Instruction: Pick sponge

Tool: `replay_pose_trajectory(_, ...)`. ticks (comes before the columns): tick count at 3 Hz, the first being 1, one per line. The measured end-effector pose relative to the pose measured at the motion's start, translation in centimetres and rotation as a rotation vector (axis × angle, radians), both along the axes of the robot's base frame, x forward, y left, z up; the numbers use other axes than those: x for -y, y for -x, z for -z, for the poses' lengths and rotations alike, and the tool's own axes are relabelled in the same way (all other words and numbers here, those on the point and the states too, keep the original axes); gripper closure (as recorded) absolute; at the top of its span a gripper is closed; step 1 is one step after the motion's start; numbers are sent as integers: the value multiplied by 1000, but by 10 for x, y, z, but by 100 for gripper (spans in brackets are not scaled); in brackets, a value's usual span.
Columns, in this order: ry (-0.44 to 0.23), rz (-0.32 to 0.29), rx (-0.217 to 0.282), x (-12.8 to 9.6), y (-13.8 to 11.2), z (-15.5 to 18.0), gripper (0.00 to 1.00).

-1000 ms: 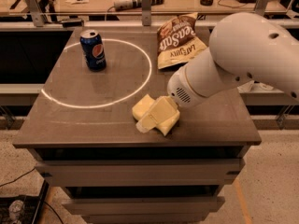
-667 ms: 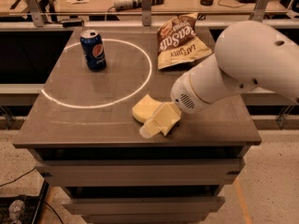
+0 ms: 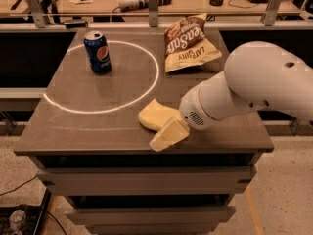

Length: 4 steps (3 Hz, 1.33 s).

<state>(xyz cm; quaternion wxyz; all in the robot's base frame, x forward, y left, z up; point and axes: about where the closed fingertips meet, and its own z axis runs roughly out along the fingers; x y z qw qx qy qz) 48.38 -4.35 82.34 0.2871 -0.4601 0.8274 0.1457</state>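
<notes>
The sponge (image 3: 153,114) is pale yellow and flat with a curved outline. It lies on the grey table (image 3: 73,126) near the front edge, just outside the white circle. My gripper (image 3: 165,137), pale yellow and blocky at the end of the white arm (image 3: 254,89), sits low at the sponge's near right edge. It overlaps that edge and reaches the table's front edge. The part of the sponge under it is hidden.
A blue Pepsi can (image 3: 98,52) stands upright at the back left, inside the white circle. A tan and brown chip bag (image 3: 188,43) lies at the back right. The table's front edge is close below the gripper. Desks with clutter stand behind.
The arm has swung a little to the right and the gripper has slid toward the table's front edge. The sponge stays in about the same place.
</notes>
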Motion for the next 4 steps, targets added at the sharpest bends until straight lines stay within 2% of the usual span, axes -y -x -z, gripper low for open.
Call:
replay_pose_trajectory(1, 16, 2, 23, 0, 1, 4, 38)
replay_pose_trajectory(3, -1, 8, 26, 0, -1, -2, 84)
replay_pose_trajectory(4, -1, 8, 26, 0, -1, -2, 100)
